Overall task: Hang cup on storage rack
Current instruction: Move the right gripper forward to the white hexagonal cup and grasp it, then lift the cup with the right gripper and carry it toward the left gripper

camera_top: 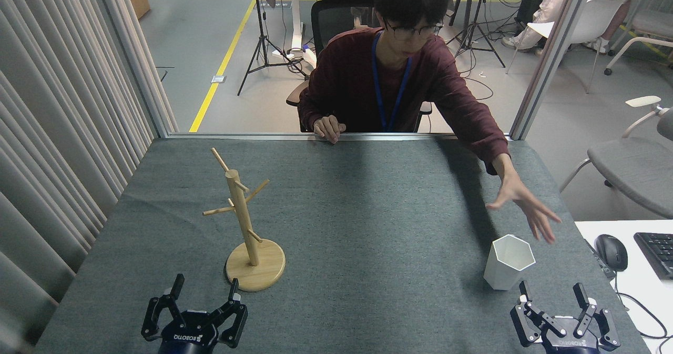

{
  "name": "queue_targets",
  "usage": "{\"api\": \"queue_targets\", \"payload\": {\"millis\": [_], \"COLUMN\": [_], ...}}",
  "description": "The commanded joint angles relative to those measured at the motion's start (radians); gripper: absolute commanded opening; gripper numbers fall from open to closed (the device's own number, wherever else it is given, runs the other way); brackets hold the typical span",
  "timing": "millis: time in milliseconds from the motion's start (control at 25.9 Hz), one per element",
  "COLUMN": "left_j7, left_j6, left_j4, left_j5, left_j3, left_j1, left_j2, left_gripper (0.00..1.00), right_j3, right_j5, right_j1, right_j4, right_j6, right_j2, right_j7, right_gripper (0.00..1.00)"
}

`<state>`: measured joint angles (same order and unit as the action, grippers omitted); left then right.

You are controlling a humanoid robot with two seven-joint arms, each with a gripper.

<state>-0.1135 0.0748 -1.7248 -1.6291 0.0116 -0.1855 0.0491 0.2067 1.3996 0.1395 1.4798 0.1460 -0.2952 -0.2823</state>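
The white hexagonal cup [507, 262] stands upright on the grey table at the right, its mouth open upward. A light wooden storage rack [247, 228] with a round base and thin angled pegs stands at the left of the middle. My left gripper [206, 286] is open near the front edge, its right fingertip just in front of the rack's base. My right gripper [552, 290] is open too, just in front of and slightly right of the cup, holding nothing.
A person sits behind the table; one hand [526, 206] hovers above and behind the cup, the other [328, 128] rests on the far edge. Curtains hang along the left. A white desk with a mouse [611, 251] and keyboard [656, 254] adjoins the right side.
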Motion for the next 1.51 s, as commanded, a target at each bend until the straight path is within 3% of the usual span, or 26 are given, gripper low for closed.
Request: {"api": "queue_targets", "payload": {"millis": [0,155,387,580,928,1470], "left_j7": [0.000,-0.011,-0.037,-0.037,-0.038,-0.040], "left_j6": [0.000,-0.003,-0.033,-0.033,-0.035,-0.035], "left_j4": [0.005,0.059,0.059,0.059,0.059,0.057], "left_j5": [0.000,0.000,0.002,0.002,0.003,0.002], "left_j3": [-0.005,-0.007,-0.010,-0.010,-0.010,-0.009], "left_j1": [-0.002,-0.003,-0.003,-0.003,-0.003,-0.005], "left_j2": [0.000,0.001,-0.002,-0.002,-0.002,-0.002], "left_gripper": [1.00,1.00,1.00,1.00,1.00,1.00], "right_j3": [0.000,-0.009,-0.049,-0.076,-0.073,-0.075], "right_j5": [0.001,0.021,0.035,0.091,0.084,0.088], "right_j1": [-0.003,-0.061,-0.161,-0.241,-0.288,-0.437], "right_j4": [-0.016,-0.162,-0.247,-0.335,-0.414,-0.610], "right_j6": [0.000,0.003,0.015,0.015,0.017,0.003], "right_j2": [-0.002,-0.004,-0.007,-0.004,-0.007,-0.002], "right_j7": [0.000,0.000,0.003,0.003,-0.003,-0.008], "right_gripper": [0.98,0.98,0.98,0.98,0.98,0.98]}}
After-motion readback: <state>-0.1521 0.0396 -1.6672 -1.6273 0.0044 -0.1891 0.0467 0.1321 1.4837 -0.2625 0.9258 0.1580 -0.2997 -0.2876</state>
